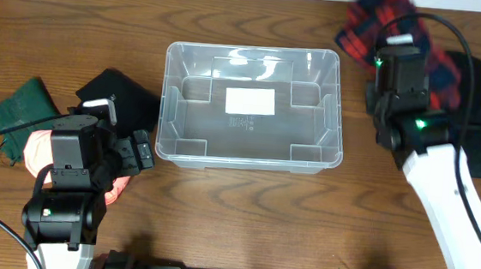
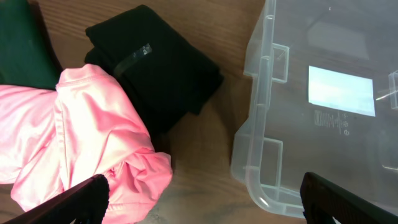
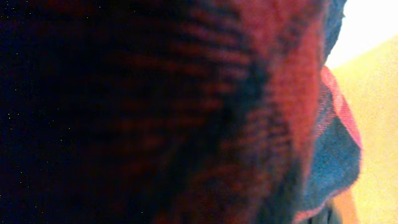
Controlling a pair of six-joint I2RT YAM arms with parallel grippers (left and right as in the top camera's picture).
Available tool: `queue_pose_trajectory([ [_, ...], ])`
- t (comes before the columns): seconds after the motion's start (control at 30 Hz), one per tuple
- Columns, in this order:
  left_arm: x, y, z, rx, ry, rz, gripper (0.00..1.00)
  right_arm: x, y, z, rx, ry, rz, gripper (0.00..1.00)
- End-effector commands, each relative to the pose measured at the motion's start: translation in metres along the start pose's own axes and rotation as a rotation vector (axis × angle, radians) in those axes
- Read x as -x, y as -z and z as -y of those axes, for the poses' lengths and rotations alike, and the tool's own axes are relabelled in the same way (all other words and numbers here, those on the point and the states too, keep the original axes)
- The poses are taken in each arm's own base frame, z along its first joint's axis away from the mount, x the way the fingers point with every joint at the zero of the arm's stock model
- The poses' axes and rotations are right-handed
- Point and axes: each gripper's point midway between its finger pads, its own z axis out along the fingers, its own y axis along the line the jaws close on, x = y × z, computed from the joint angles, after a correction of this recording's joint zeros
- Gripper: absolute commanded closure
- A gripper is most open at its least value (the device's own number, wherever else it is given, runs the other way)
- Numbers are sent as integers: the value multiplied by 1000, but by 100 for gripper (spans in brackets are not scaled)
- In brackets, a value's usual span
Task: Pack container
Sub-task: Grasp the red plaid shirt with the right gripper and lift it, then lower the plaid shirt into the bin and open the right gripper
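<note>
Light, stiff and slick, the large clear plastic rectangular bin (image 1: pixel 247 161) centred on the wooden table (image 1: pixel 242 229) suits a rim hold; the left gripper (image 2: pixel 202 196) has jaws wide apart, while the right gripper (image 1: pixel 394 42), seemingly buried in red plaid cloth (image 1: pixel 379 12), hides its jaws.

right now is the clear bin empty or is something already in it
Empty. Inside the container only its white label and bare base show; the pink garment and black garment lie outside, to its left.
</note>
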Motion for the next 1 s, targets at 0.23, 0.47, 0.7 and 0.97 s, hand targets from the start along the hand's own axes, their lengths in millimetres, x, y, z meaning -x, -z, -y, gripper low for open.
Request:
queue_pose_trajectory([
  [0.23, 8, 6, 3, -7, 9, 25, 2, 30, 58, -168, 437, 369, 219, 84],
  [0.47, 3, 8, -30, 161, 26, 12, 2, -31, 16, -256, 516, 526, 56, 81],
  [0.7, 3, 11, -66, 287, 111, 10, 2, -80, -20, -290, 555, 584, -74, 60],
  [0.97, -6, 4, -75, 313, 133, -49, 2, -22, 7, -265, 471, 481, 75, 1],
])
